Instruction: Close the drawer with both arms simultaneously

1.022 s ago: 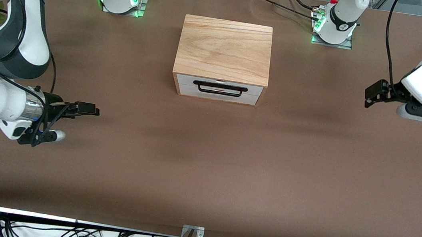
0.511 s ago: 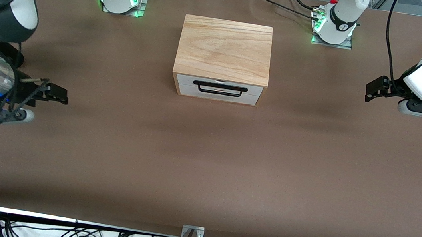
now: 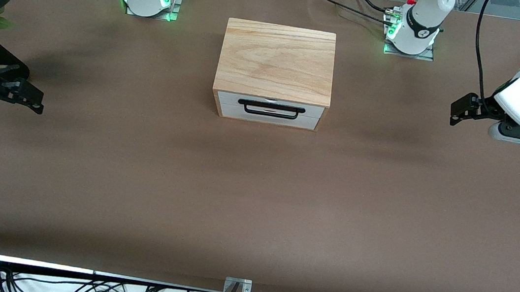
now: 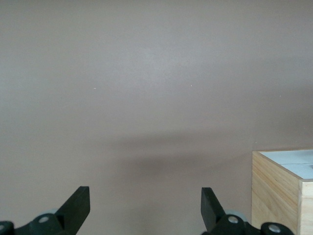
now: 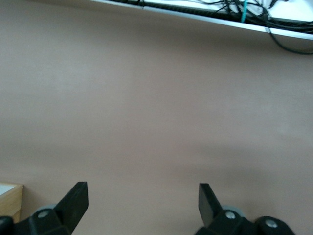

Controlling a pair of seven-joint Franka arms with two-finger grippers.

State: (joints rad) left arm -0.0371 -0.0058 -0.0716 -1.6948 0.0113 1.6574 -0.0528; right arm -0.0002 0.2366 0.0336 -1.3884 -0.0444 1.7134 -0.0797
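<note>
My drawer (image 3: pixel 269 110) sits pushed fully into a small light-wood box (image 3: pixel 276 61), its white front panel flush with the box face and turned toward the front camera. A thin black wire handle (image 3: pixel 271 108) runs across the panel. The box stands midway between my two bases, well apart from both my grippers.
</note>
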